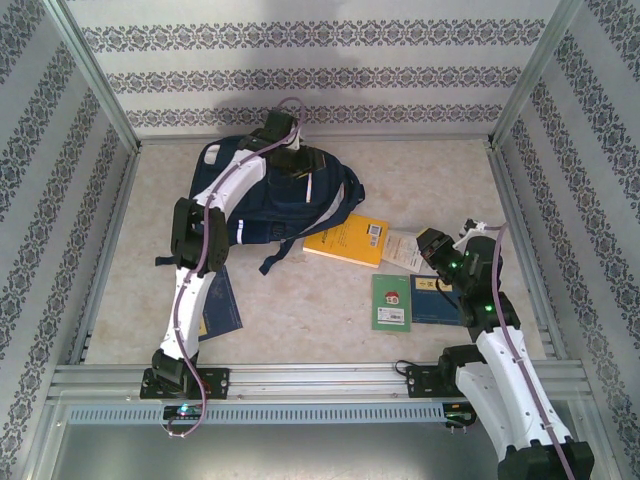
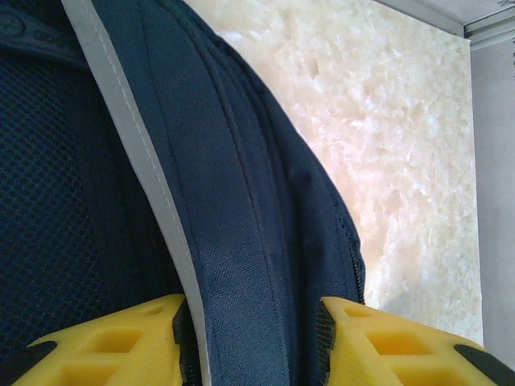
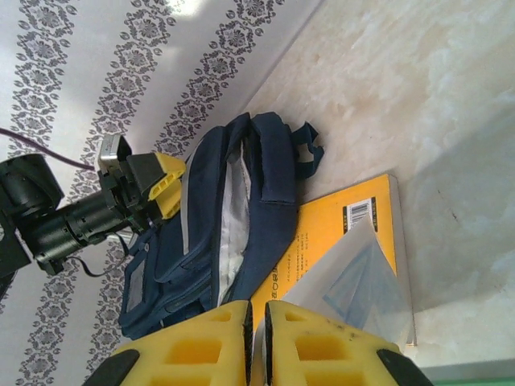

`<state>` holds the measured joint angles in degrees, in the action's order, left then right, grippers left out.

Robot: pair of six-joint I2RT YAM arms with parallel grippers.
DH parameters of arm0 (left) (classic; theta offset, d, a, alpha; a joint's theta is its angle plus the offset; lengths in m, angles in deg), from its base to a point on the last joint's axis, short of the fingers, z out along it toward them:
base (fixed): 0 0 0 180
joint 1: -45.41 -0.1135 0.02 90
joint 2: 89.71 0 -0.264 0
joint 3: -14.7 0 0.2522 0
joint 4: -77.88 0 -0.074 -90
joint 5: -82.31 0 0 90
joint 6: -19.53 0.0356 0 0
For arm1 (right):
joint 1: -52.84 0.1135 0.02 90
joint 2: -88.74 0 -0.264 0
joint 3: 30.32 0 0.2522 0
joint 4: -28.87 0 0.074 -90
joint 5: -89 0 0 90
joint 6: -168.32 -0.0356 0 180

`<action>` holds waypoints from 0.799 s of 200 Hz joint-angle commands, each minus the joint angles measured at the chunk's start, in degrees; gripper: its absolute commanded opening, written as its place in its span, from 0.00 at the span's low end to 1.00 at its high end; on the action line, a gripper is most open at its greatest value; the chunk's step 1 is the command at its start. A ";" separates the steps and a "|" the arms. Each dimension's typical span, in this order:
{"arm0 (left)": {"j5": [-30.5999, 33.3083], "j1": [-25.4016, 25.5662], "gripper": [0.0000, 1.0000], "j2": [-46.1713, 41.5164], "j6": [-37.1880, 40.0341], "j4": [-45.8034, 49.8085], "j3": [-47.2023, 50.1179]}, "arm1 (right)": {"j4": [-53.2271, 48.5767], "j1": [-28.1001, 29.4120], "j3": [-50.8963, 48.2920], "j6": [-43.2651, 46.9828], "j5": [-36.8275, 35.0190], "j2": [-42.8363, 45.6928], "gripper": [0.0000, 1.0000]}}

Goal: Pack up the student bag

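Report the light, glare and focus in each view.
Top external: soft, even light, the student bag sharp. Left wrist: bag fabric crisp, table washed out. Right wrist: bright glare on the wall, shadow across the table, pale sheen on the clear sleeve.

Yellow book [image 1: 345,240] at centre, green book [image 1: 391,302] right of it, blue book [image 1: 225,310] lower left, on marbled counter [image 1: 300,320].

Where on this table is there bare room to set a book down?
Bare table: far right corner, beyond the yellow book; near middle, between the left blue book and green book. Crowded: from student bag to white booklet.
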<state>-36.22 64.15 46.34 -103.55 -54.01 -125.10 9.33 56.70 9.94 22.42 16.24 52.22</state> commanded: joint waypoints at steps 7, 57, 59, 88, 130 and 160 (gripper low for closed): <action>-1.18 -0.29 0.46 2.22 0.84 2.72 -1.84 | 2.64 -0.52 0.57 1.01 1.75 -0.22 0.16; -0.68 -0.25 0.43 6.04 1.46 6.56 -6.04 | 0.65 -0.61 -0.41 1.40 1.92 -0.64 0.16; -0.54 -0.28 0.43 6.17 1.51 6.88 -6.19 | 0.48 -0.61 -0.53 1.41 1.99 -0.70 0.16; 0.28 -0.04 0.39 8.18 2.99 10.06 -9.00 | -2.28 -0.95 -1.19 1.54 3.08 -2.47 0.16; -1.04 -0.04 0.06 9.24 4.25 11.53 -11.25 | -5.84 -1.40 -1.41 2.15 2.94 -2.60 0.16; -1.50 0.05 0.00 8.07 4.51 11.45 -11.69 | -10.92 -1.92 0.08 2.56 3.06 -3.15 0.20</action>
<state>-36.42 64.08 54.58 -100.41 -45.47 -134.60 5.37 55.54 9.70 23.44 18.18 49.78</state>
